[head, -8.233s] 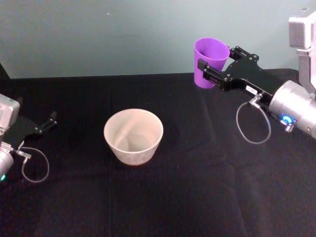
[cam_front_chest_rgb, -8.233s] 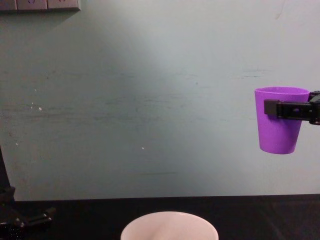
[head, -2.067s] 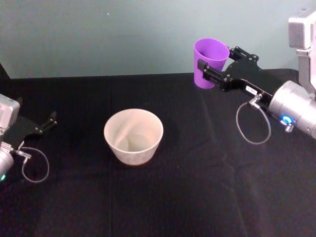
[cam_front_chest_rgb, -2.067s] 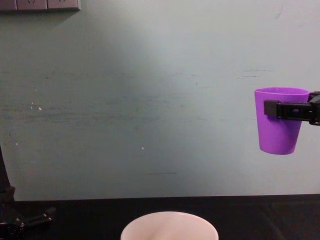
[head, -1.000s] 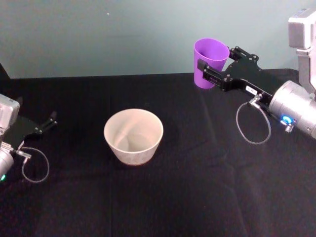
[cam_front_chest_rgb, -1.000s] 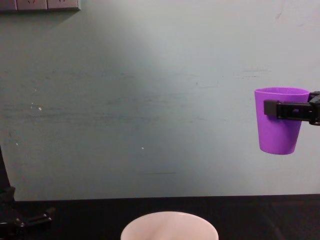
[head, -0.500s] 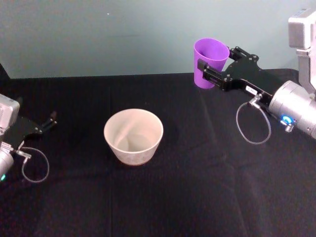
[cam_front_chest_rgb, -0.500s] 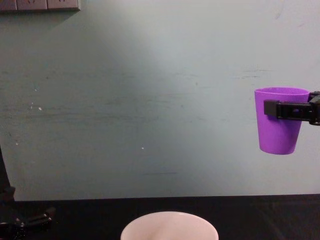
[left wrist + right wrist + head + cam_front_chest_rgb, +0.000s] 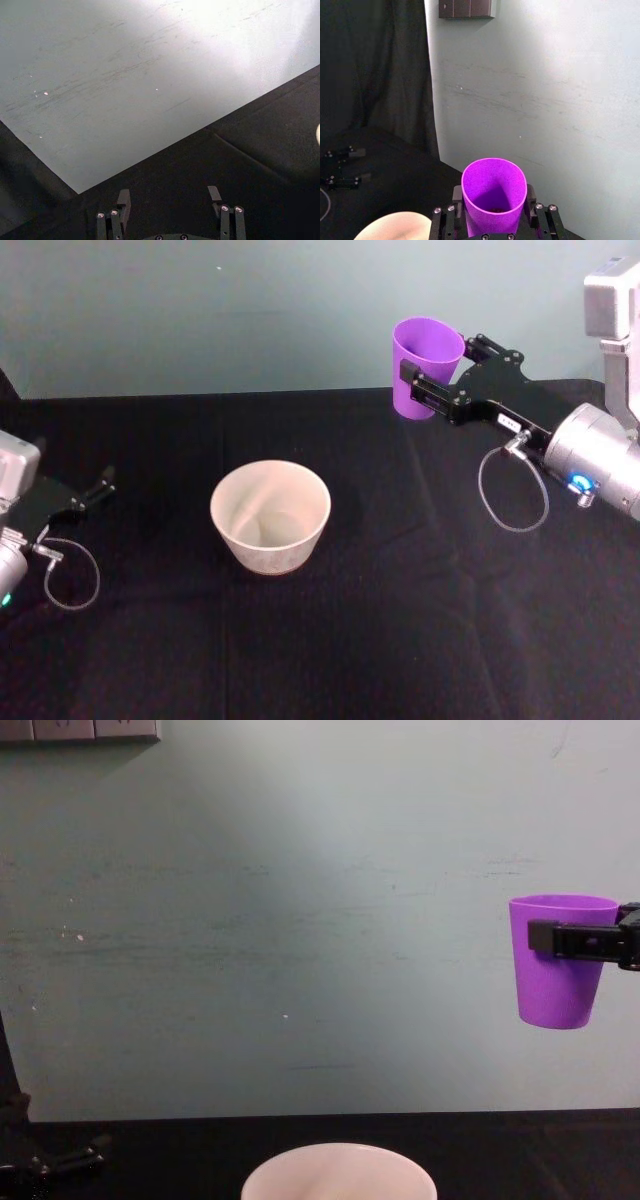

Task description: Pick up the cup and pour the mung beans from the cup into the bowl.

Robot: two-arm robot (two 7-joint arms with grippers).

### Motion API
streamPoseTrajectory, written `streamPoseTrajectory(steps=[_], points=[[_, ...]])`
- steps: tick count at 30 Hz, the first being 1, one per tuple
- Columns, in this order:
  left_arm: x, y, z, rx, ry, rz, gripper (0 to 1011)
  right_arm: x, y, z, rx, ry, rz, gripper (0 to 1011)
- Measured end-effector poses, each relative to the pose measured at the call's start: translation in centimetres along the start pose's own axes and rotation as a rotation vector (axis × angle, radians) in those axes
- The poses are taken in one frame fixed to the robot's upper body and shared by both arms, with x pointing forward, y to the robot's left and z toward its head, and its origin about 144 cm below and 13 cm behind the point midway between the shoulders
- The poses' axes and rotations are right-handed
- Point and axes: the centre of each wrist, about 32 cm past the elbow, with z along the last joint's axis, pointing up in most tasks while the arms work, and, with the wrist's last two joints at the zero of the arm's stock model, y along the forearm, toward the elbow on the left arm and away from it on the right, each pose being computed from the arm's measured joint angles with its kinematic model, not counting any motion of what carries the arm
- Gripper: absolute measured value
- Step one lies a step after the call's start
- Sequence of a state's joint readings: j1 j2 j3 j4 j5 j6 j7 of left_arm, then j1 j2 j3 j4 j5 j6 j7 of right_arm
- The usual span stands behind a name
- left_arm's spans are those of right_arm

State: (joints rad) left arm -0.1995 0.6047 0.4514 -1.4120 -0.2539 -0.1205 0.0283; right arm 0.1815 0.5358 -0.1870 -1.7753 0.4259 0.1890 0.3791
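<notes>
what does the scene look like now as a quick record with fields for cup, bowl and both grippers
cup: purple, upright, held in the air, right of the bowl, not above it
cup contents: too dark to tell
bowl: pale, upright on the black table, no beans seen inside
right gripper: shut on the cup's upper wall
left gripper: open, empty, low at the table's left edge
pour: not yet begun

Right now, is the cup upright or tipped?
Upright. The cup, held in the right gripper, hangs mouth up with its rim level.

Purple cup [image 9: 425, 355], off-white bowl [image 9: 262, 548], black cloth [image 9: 360, 640], grey-green wall [image 9: 200, 310]
</notes>
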Motion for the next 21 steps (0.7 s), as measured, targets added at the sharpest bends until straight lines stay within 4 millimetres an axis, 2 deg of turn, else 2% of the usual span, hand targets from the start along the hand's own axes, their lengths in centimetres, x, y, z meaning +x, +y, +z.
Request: streamPoseTrajectory(steps=[21], points=[[0.00, 0.00, 0.00, 0.000, 0.000, 0.000, 1000, 0.00, 0.00, 0.00, 0.000, 0.000, 0.000, 720]])
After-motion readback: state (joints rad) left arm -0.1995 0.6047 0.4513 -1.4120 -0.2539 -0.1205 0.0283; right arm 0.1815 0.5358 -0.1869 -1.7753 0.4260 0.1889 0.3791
